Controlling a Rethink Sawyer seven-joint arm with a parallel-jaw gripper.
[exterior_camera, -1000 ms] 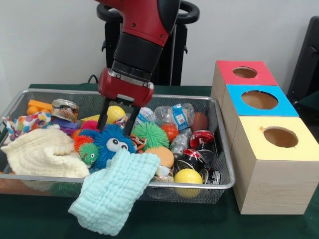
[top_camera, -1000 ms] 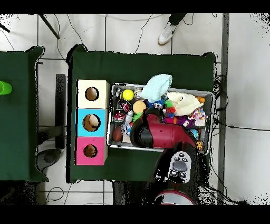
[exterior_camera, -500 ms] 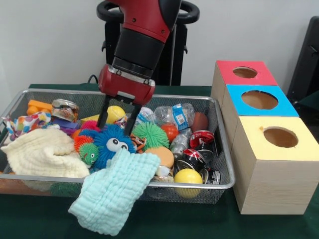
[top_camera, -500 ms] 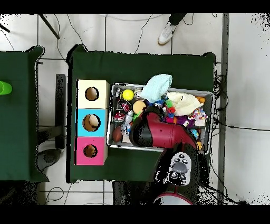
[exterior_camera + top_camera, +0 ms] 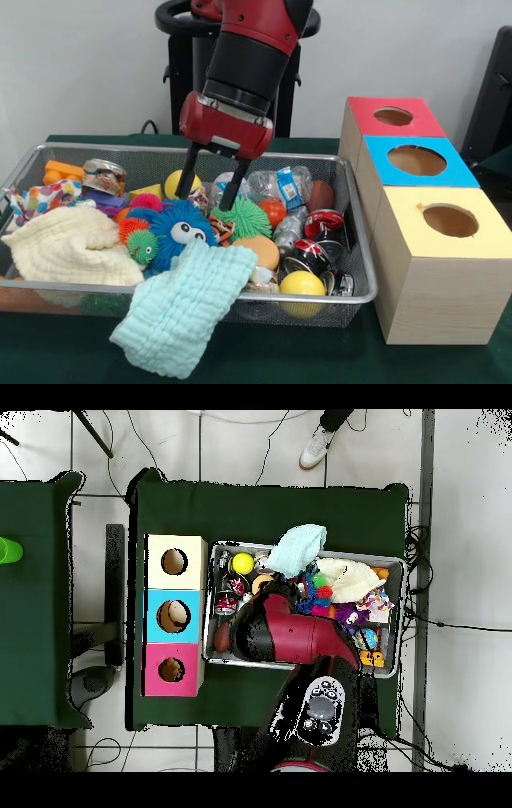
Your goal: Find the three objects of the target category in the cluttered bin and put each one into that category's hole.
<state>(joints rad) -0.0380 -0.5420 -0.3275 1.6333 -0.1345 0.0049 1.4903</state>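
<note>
You are looking at a wire-mesh bin (image 5: 352, 232) on a green tabletop (image 5: 320, 360), packed with soft, hard and crushed things. The hand (image 5: 210, 190) is hanging over the bin's middle with its two thin black fingers (image 5: 190, 172) spread wide and nothing between them, their tips just above a green spiky ball (image 5: 242, 216) and beside a fuzzy blue ball (image 5: 182, 230) with googly eyes. Small orange and green spiky balls (image 5: 138, 238) are sitting against the blue one. Smooth round balls are lying about too: a yellow one (image 5: 302, 286) at the near rim, another yellow one (image 5: 174, 182) behind the hand, and an orange one (image 5: 258, 250) under the cloth. A ribbed mint cloth (image 5: 182, 308) is draping over the near rim, and a cream cloth (image 5: 68, 246) is heaped at the left. Dented shiny cans (image 5: 320, 232) in red and black are crowding the right end, with a crumpled clear bottle (image 5: 280, 186) behind them. Beside the bin, three wooden boxes are standing in a row, each with a round hole in a coloured top: red (image 5: 394, 117), blue (image 5: 416, 160), yellow (image 5: 450, 220). From overhead, the red arm (image 5: 290, 639) is covering much of the bin, and the mint cloth is showing at the far rim.
</note>
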